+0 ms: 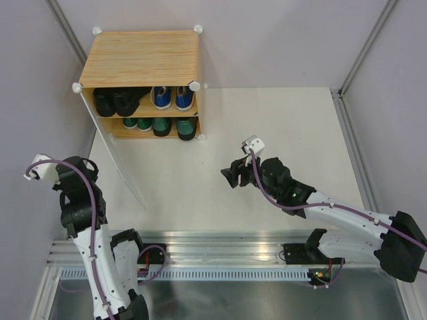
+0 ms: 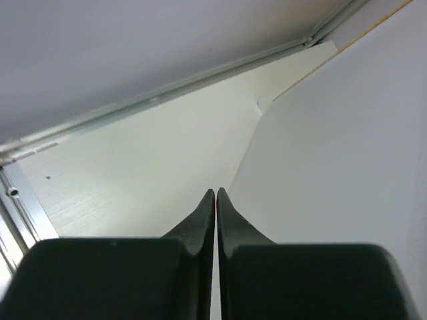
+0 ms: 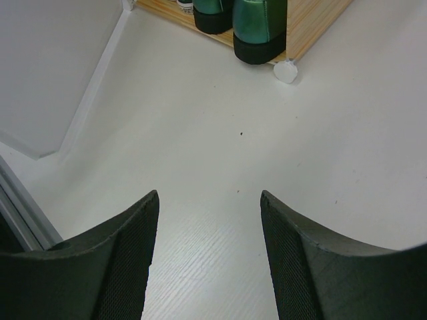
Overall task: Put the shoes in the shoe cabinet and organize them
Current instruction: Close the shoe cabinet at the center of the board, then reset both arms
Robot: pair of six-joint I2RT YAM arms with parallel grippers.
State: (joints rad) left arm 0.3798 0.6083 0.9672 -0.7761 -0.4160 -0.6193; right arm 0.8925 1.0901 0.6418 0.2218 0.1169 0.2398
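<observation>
The shoe cabinet (image 1: 141,59) stands at the back left with its frosted door (image 1: 117,160) swung open toward me. Black boots (image 1: 117,100) and blue sneakers (image 1: 172,98) sit on the upper shelf. Green sneakers (image 1: 137,123) and dark-green loafers (image 1: 175,127) sit on the lower one. My left gripper (image 1: 92,172) is shut and empty between the left wall and the door's outer face; its tips (image 2: 215,191) point along the door (image 2: 333,167). My right gripper (image 1: 230,177) hangs open over the table, facing the loafers (image 3: 259,27), with nothing between its fingers (image 3: 143,220).
The grey left wall (image 1: 40,100) runs close beside the left arm. An aluminium rail (image 1: 220,243) crosses the near edge by the arm bases. A white corner connector (image 3: 285,70) marks the cabinet's front right foot.
</observation>
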